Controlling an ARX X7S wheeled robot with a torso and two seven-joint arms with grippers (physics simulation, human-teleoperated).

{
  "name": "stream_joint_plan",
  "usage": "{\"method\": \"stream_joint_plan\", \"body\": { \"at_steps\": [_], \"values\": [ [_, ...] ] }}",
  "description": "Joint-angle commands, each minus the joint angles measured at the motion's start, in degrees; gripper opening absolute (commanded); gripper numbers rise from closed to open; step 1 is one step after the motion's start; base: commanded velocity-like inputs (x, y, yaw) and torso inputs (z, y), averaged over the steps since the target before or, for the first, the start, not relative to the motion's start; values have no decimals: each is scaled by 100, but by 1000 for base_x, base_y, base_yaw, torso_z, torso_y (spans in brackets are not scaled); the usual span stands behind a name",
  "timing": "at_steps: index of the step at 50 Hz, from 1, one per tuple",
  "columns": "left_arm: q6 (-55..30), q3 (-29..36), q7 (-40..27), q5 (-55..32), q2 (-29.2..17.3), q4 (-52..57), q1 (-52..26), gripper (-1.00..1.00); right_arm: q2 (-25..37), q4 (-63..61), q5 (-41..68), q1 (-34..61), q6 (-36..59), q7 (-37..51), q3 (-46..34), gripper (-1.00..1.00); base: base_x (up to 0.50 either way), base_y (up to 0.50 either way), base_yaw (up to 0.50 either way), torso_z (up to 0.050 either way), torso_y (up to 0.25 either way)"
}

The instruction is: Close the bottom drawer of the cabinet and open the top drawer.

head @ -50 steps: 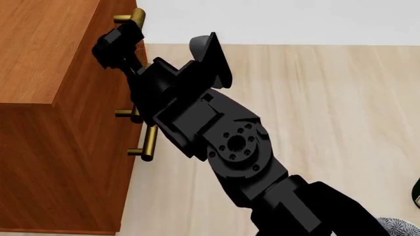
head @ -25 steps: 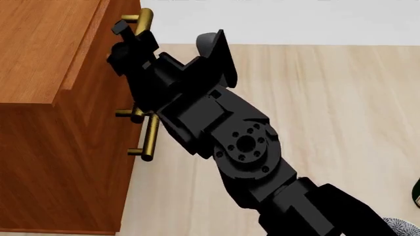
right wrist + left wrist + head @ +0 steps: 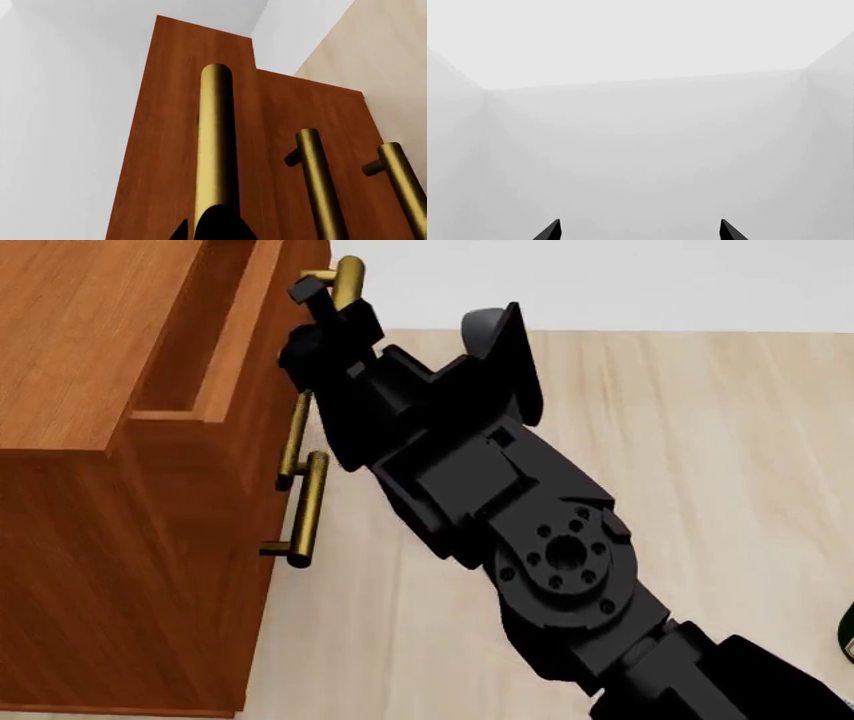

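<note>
Cabinet [image 3: 94, 490]: three drawers, three brass bar handles. Top drawer [image 3: 227, 350] pulled partway out, hollow visible. Bottom drawer [image 3: 373, 200] flush with middle one. Right gripper [image 3: 320, 325] clamped on top handle [image 3: 215, 145]. Left gripper [image 3: 639, 231]: two fingertips spread apart, holding nothing, facing blank wall.

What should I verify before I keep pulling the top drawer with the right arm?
1. Right gripper on the top drawer's handle: ok, it sits at the bar in the head view, and the bar runs into the gripper in the right wrist view.
2. Fingers closed firmly on the bar: cannot tell, contact is hidden.
3. Top drawer coming out: ok, a gap shows behind its front.
4. Bottom drawer closed: ok; the two lower handles sit further back than the top one.
5. Left gripper clear: ok, open, facing only blank walls.
</note>
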Motion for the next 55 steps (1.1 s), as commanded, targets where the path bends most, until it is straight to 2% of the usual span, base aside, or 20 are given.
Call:
{"method": "stream_joint_plan", "body": {
  "at_steps": [1,28,55],
  "values": [
    [-26,6,-50,-76,-9,34,-54,100,349,-492,-207,120,-171,-197,204,-100,-11,0,-2,0,0],
    [-4,192,-76,-58,51,-22,-198,100,1145,-1401,-255,-327,-509,-92,511,-100,-1,0,-1,2,5],
    [65,268,-80,-41,45,-85,-242,100,1121,-1197,-252,-273,-446,-113,540,-100,-3,0,-1,2,5]
  ]
}}
